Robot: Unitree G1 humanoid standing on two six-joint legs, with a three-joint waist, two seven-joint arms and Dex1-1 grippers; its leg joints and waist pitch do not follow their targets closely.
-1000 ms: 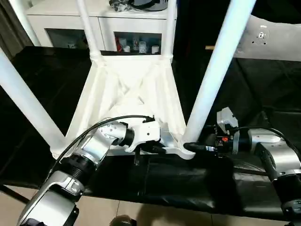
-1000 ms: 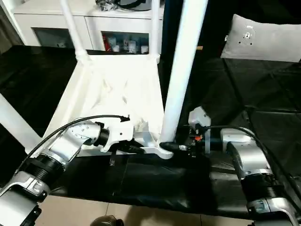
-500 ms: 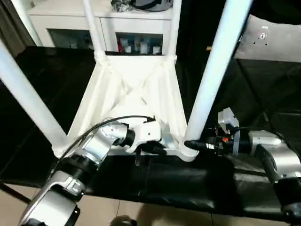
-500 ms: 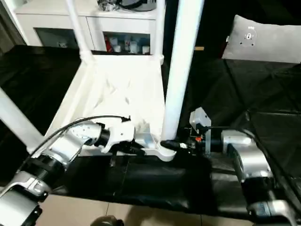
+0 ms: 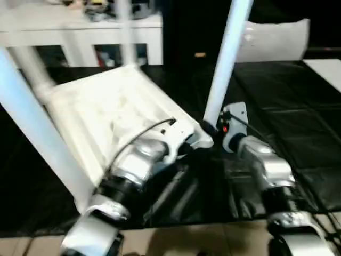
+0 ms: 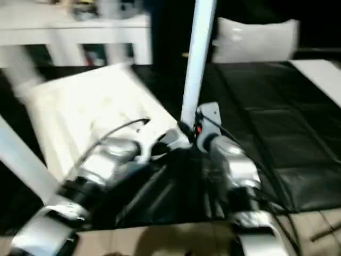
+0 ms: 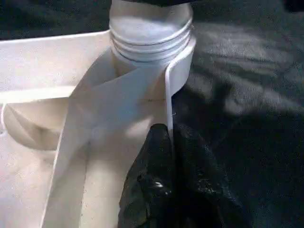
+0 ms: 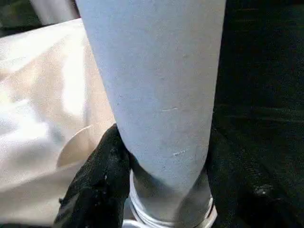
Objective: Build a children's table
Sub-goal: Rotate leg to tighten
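Note:
The children's table lies upside down on black cloth, its ribbed underside facing up and its white legs standing up from the corner sockets. My left gripper is shut on the table's thin rim beside the near right corner socket, one black finger on each side of the rim wall. The right gripper is shut on the leg just above that socket. Its black fingers press both sides of the tube. Another leg rises at the near left.
A white cabinet with dark glass compartments stands behind the table. A pale cushion lies at the back right. Black cloth covers the surface to the right. Tan floor runs along the front edge.
The whole picture has swung and blurred, so the camera has moved. The table looks turned in the view. Both grippers keep their holds at the same corner.

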